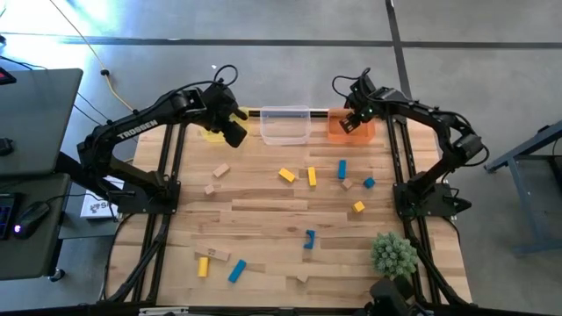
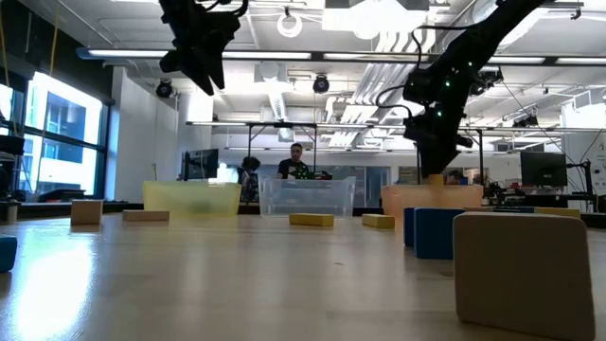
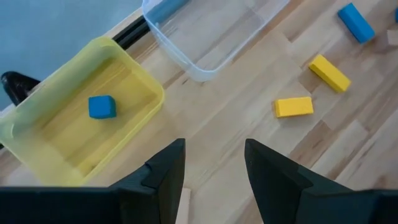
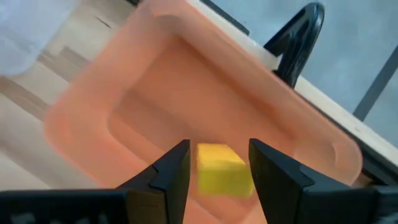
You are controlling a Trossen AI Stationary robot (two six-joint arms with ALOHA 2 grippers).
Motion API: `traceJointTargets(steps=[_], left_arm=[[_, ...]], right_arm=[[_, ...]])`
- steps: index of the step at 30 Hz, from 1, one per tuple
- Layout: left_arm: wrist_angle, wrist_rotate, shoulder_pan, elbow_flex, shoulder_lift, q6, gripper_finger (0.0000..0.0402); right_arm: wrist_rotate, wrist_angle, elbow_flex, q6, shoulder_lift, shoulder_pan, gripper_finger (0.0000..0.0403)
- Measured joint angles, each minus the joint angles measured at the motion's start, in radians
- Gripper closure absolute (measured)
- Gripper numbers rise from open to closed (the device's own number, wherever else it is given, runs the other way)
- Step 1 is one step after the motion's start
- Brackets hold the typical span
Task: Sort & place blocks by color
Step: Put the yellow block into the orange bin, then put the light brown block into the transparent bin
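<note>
High view: left pincer hangs over the yellow bin at the far edge of the counter; right pincer is over the orange bin. Clear bin sits between the two. Blocks are scattered on the counter: yellow ones and blue ones mid-counter, tan ones toward the left, a blue bar and yellow bar near the front edge. Green plant ball at front right.

Low view: both arms are raised above the bins. A big tan block is close to the camera, with a blue block behind it and a yellow bar in front of the clear bin. A person is in the room behind.

Left wrist view: left pincer fingers are parted, nothing between them. One blue cube lies inside the yellow bin. Two yellow bars lie on the counter beside the clear bin.

Right wrist view: right pincer is above the orange bin, fingers apart, with a yellow block seen between them; cannot tell if they touch it or if it lies in the bin.
</note>
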Motion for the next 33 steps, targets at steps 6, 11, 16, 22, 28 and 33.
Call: traceJointTargets(steps=[6, 11, 16, 22, 28, 33], left_arm=[[-0.007, 0.0, 0.011, 0.0, 0.0, 0.0, 0.0245], [-0.012, 0.0, 0.011, 0.0, 0.0, 0.0, 0.0243], [-0.038, -0.002, 0.011, 0.0, 0.0, -0.011, 0.0224], [-0.037, -0.03, 0.011, 0.0, 0.0, -0.034, 0.0207], [-0.037, -0.033, 0.011, 0.0, 0.0, -0.034, 0.0208], [-0.037, -0.032, 0.01, 0.0, 0.0, -0.037, 0.0206]], right_arm=[[-0.001, -0.042, 0.053, 0.0, 0.0, 0.0, 0.0251], [-0.003, -0.048, 0.076, -0.024, 0.0, 0.0, 0.0251], [-0.007, -0.126, 0.086, -0.017, 0.0, 0.0, 0.0251], [-0.026, -0.205, 0.077, -0.017, 0.0, 0.0, 0.0251], [-0.026, -0.151, 0.077, -0.023, 0.0, -0.008, 0.0251], [-0.023, -0.125, 0.077, -0.023, 0.0, -0.014, 0.0251]])
